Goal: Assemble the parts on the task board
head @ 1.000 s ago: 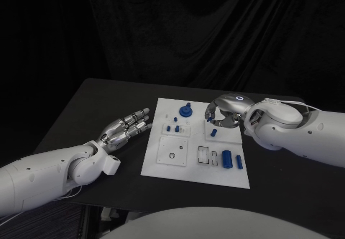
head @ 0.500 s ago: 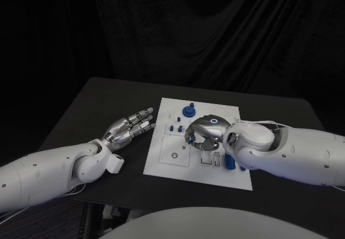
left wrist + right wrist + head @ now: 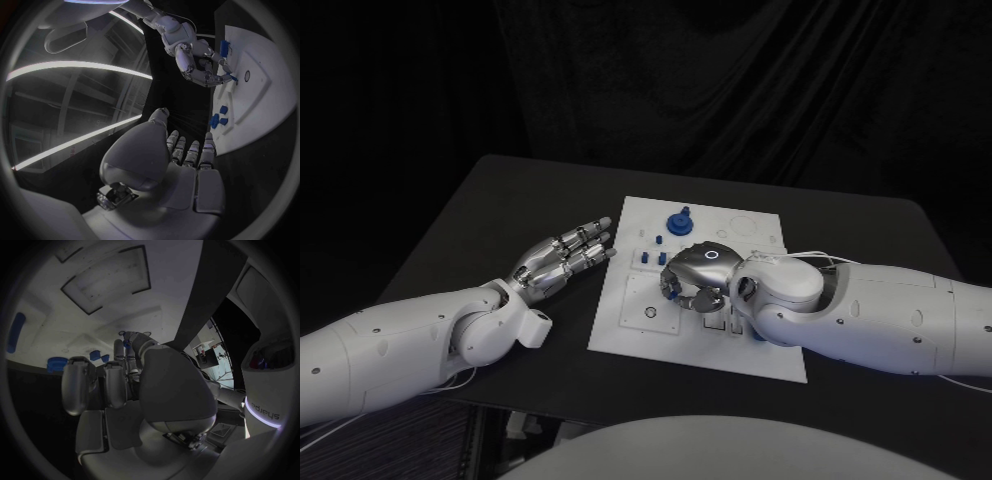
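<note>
Task board (image 3: 620, 330) lies under right hand (image 3: 697, 275), which pinches small blue part (image 3: 233, 77).

A black bench (image 3: 502, 215) with a matte top occupies the middle of the head view, its far corners rounded. Behind it hangs a dark curtain (image 3: 733, 90), falling in soft vertical folds across the whole backdrop. Past the bench's near left corner, a strip of dark floor (image 3: 408, 430) is visible. In the left wrist view, long curved bands of white ceiling light (image 3: 75, 67) cross a dim ceiling. In the right wrist view, a narrow bright opening (image 3: 212, 352) shows a lit part of the room beyond.
</note>
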Controlling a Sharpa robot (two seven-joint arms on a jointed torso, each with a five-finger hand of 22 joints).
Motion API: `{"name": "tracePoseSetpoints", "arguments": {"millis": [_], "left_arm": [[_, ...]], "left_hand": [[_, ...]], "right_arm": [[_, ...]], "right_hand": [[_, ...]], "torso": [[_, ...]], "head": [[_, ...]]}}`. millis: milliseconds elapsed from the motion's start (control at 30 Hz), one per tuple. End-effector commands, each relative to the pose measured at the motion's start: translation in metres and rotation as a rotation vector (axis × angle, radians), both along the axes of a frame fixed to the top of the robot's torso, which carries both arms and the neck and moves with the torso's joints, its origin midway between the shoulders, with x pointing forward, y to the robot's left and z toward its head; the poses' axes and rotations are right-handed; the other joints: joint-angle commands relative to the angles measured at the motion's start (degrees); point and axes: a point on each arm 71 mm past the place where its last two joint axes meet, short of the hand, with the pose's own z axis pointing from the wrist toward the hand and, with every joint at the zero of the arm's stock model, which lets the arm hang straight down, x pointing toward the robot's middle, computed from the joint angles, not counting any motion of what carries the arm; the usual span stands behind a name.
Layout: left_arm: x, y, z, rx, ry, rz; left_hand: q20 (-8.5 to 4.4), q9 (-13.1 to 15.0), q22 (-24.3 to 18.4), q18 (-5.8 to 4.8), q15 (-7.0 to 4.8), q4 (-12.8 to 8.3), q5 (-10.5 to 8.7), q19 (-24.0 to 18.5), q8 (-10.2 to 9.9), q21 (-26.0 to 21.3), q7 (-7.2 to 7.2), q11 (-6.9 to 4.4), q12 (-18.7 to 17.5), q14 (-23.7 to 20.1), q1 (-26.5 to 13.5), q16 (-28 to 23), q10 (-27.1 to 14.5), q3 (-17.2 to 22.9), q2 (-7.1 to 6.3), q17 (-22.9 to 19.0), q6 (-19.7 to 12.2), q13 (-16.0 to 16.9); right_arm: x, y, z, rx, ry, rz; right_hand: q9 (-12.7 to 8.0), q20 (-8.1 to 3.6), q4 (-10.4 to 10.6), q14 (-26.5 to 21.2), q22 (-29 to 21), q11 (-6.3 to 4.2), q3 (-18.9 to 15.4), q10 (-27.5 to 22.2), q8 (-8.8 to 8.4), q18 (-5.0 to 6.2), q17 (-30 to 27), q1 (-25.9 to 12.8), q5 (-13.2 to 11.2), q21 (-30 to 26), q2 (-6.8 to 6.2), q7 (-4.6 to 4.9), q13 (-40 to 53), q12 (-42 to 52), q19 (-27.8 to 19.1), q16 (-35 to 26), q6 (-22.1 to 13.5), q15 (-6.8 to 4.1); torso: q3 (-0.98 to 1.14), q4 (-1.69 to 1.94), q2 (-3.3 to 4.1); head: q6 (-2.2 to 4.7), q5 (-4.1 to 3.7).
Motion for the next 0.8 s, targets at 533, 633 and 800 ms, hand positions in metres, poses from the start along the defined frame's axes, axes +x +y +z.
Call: {"name": "tracePoseSetpoints", "arguments": {"millis": [533, 633, 800], "left_arm": [[-0.0007, -0.0016, 0.0025, -0.061, -0.042, 0.002], [-0.0007, -0.0017, 0.002, -0.06, -0.039, 0.001], [-0.0008, -0.0021, 0.0013, -0.06, -0.035, -0.001]], "left_hand": [[0.14, 0.0, -0.2, 0.41, -0.09, -0.3, 0.02, -0.6, 0.0, -0.2, 0.31, 0.08, -0.3, -0.5, -0.1, 0.1, -0.3, 0.7, 0.79, -0.1, -0.2, 0.0], [0.14, 0.0, -0.2, 0.41, -0.09, -0.3, 0.02, -0.6, 0.0, -0.2, 0.31, 0.08, -0.3, -0.5, -0.1, 0.1, -0.3, 0.7, 0.79, -0.1, -0.2, 0.0], [0.18, 0.0, -0.3, 0.43, -0.07, -0.4, 0.02, -0.6, 0.0, -0.2, 0.31, 0.14, -0.4, -0.5, -0.1, 0.1, -0.4, 0.8, 0.82, -0.1, -0.3, 0.0]], "right_arm": [[0.0047, -0.002, -0.0047, -0.009, -0.023, -0.015], [0.0055, -0.0018, -0.0051, -0.007, -0.026, -0.014], [0.0054, -0.0001, -0.0067, -0.009, -0.022, -0.009]], "right_hand": [[0.0, -0.14, -0.2, 1.6, 11.2, 0.02, 0.3, 0.5, -0.02, -0.18, 0.8, 0.1, 0.4, -0.2, -0.28, 0.19, -0.1, -0.2, 0.6, 0.1, -0.5, -0.09], [0.0, -0.14, -0.2, 1.6, 11.2, 0.03, 0.3, 0.5, -0.03, -0.17, 0.8, 0.1, 0.4, -0.2, -0.28, 0.19, -0.1, -0.2, 0.6, 0.1, -0.5, -0.09], [-0.1, -0.12, -0.2, 1.6, 11.2, 0.05, 0.3, 0.5, -0.17, -0.16, 0.8, 0.1, 0.5, -0.3, -0.3, 0.24, -0.1, -0.3, 0.6, 0.1, -0.7, -0.06]], "torso": [[0.0, -0.28, 0.01], [-0.02, -0.27, -0.01], [0.01, -0.18, -0.03]], "head": [[-0.01, 0.14], [-0.01, 0.17], [-0.01, 0.09]]}}
